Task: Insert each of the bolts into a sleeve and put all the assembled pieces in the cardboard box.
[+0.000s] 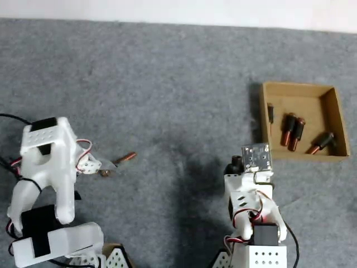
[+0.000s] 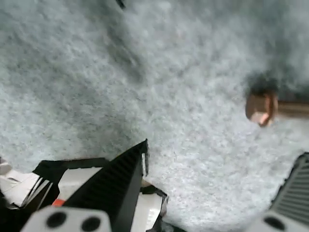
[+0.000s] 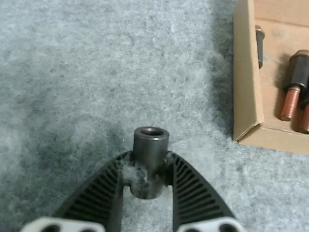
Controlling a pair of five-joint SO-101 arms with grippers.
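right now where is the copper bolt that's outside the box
In the high view the copper bolt lies on the grey carpet at the left side, just ahead of the left end effector, far from the cardboard box.

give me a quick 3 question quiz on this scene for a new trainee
1. True or false: the right end effector grips a sleeve.
2. How many copper-ended pieces lie in the cardboard box?
3. Where is the loose bolt? A in the box; B on the mat by the left end effector; C in the right end effector.
Key: 1 true; 2 three; 3 B.
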